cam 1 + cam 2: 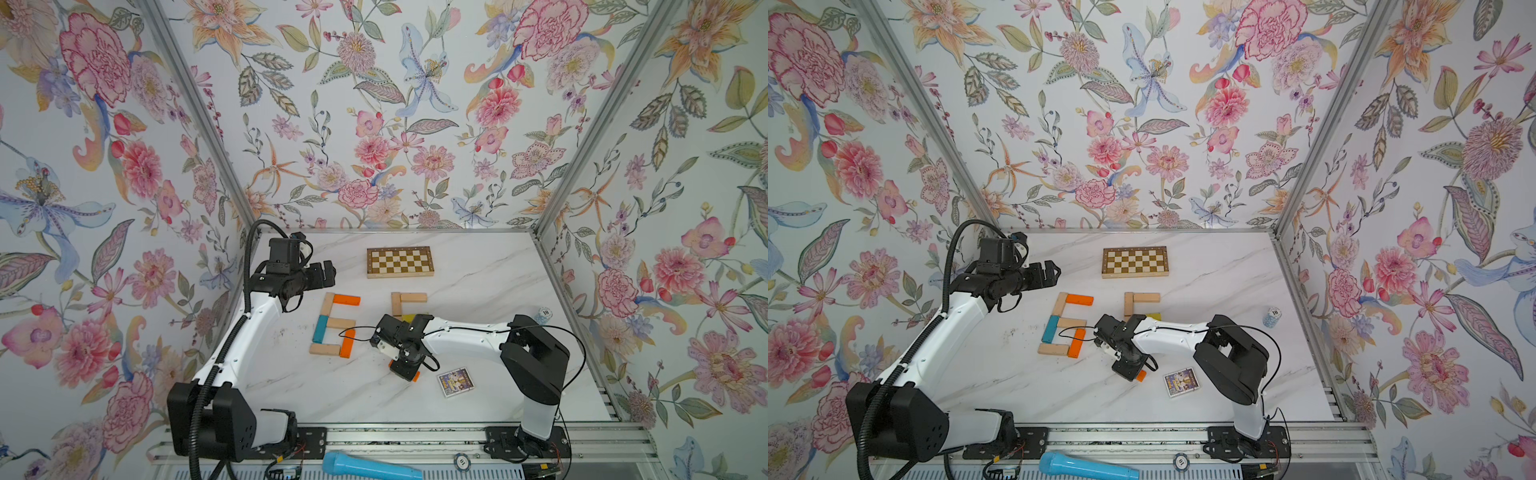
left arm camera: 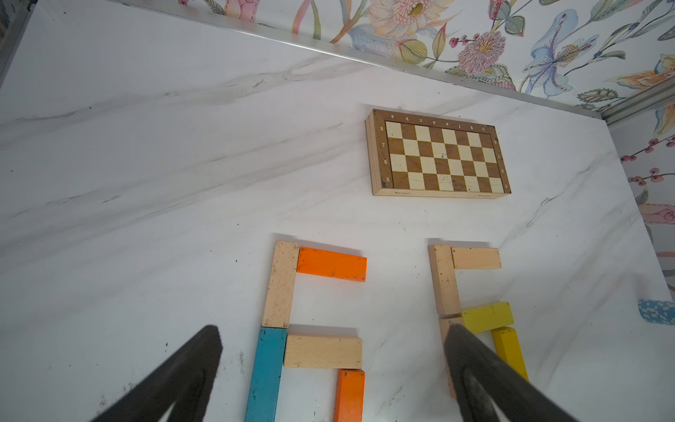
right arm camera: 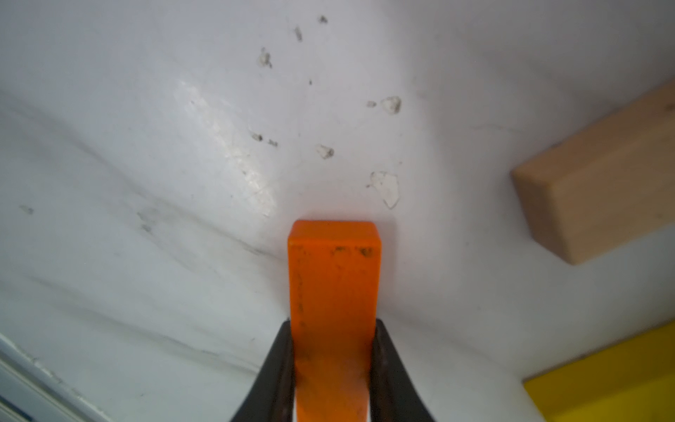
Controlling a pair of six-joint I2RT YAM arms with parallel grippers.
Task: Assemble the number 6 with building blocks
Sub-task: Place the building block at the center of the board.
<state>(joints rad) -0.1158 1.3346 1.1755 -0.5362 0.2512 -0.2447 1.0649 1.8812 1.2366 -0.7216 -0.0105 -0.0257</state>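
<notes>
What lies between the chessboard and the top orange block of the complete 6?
Only bare table between chessboard and orange block; the left wrist view shows it best.

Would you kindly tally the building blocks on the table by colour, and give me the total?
Pale wood blocks: 6
Orange blocks: 3
Yellow blocks: 2
Teal block: 1
Total: 12

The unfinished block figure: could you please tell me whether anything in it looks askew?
Yes: its yellow crossbar sits slightly tilted, not square to the pale upright, while the pale top bar lies square.
</notes>
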